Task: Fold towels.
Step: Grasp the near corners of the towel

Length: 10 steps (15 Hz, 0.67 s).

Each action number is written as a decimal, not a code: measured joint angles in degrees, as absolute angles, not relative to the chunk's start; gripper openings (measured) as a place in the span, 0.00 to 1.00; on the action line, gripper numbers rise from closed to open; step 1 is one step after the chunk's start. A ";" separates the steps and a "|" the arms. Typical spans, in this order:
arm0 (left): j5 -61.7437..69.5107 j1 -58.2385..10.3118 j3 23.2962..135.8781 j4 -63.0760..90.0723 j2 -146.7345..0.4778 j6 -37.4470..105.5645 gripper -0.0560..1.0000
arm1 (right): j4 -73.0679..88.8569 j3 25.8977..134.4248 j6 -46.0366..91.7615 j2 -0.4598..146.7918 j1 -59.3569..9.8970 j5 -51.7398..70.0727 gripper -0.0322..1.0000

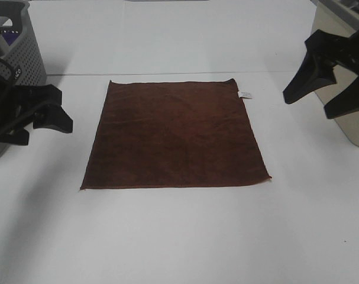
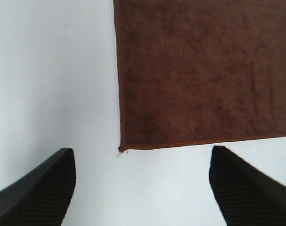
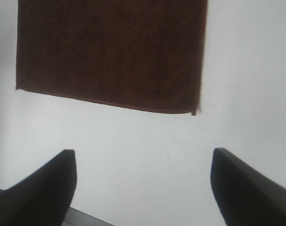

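High view: the brown towel (image 1: 176,136) lies flat mid-table (image 1: 179,248), with the left tool (image 1: 58,108) and right tool (image 1: 306,106) off to either side, both spread wide. Left wrist: a towel corner sits just ahead of the parted fingers (image 2: 39,188). Right wrist: the towel is farther ahead, clear of the gaping tool.

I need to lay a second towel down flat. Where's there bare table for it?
The widest bare patch is the table in front of the brown towel. Another strip lies behind it, between the grey basket and the beige bin. The sides are tighter: the left gripper and right gripper hang open there.
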State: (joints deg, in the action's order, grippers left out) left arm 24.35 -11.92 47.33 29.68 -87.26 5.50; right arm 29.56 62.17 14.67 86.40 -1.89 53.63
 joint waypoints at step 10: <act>28.93 -2.98 47.56 53.46 -100.38 26.87 0.74 | 46.41 62.22 33.98 107.37 6.76 54.77 0.72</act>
